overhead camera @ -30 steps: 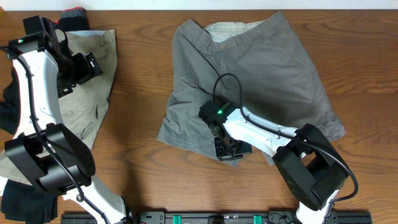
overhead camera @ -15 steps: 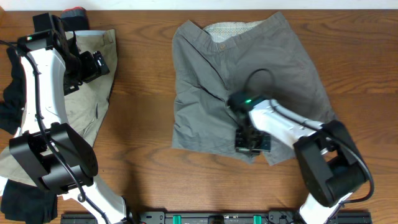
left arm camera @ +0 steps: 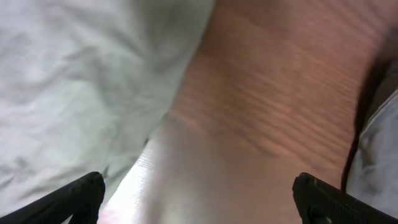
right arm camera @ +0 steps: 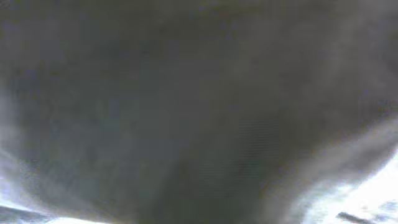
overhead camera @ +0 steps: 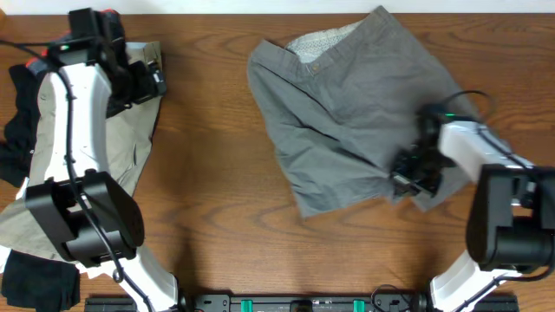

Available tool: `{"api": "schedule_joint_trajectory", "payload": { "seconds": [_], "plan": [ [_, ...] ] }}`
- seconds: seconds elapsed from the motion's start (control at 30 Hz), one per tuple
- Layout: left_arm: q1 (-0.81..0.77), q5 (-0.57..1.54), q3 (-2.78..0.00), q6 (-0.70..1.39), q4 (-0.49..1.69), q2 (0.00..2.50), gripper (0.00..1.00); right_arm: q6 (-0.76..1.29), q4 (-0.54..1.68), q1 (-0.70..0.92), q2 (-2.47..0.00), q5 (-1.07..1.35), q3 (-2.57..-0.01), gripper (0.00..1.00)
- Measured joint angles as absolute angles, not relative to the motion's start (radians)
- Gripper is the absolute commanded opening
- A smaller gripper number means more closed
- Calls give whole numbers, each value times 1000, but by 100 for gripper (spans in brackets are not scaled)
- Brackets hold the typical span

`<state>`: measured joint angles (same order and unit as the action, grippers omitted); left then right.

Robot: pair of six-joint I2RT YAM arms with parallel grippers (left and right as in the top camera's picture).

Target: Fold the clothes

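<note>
Because the dark grey shorts [overhead camera: 347, 113] lie rumpled and askew on the wooden surface [overhead camera: 208, 191], waistband toward the far edge with its pale speckled lining [overhead camera: 325, 41] showing, the step in hand looks like spreading them flat, not the fold itself. The right end effector [overhead camera: 414, 170] sits low at the garment's lower right edge, on or in the cloth, a place that would suit a pull on that corner. Its wrist camera shows only blurred dark fabric filling the view, but it is closed, perhaps on the cloth. The left end effector [left arm camera: 199, 199] hangs over the khaki shorts [overhead camera: 113, 165] at the left of the surface, well apart from the grey pair. Its fingertips [left arm camera: 78, 193] stand wide with nothing between them, above the line where pale cloth meets bare wood. That probably keeps it out of the right arm's way. Black pieces [overhead camera: 12, 147] lie at the left edge and a red-banded piece [overhead camera: 110, 14] at the far left corner. The grey pair does not look folded, so the task seems to be at an early stage.
</note>
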<state>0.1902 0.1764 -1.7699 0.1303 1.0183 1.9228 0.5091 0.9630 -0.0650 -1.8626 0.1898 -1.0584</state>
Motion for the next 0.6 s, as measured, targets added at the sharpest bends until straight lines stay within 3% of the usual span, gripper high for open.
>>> {"api": "schedule_joint_trajectory", "payload": {
  "seconds": [0.17, 0.37, 0.43, 0.6],
  "plan": [
    [97, 176, -1770, 128, 957, 1938, 98, 413, 958, -226, -1866, 198, -1075, 1],
    [-28, 176, -1771, 121, 831, 2026, 98, 342, 1007, -286, -1865, 99, -1116, 4],
    [-66, 179, -1771, 118, 774, 2066, 98, 324, 1026, -290, -1841, 83, -1138, 13],
    [-134, 243, -1771, 113, 601, 2142, 98, 260, 1074, -289, -1676, 99, -1218, 51]
  ]
}}
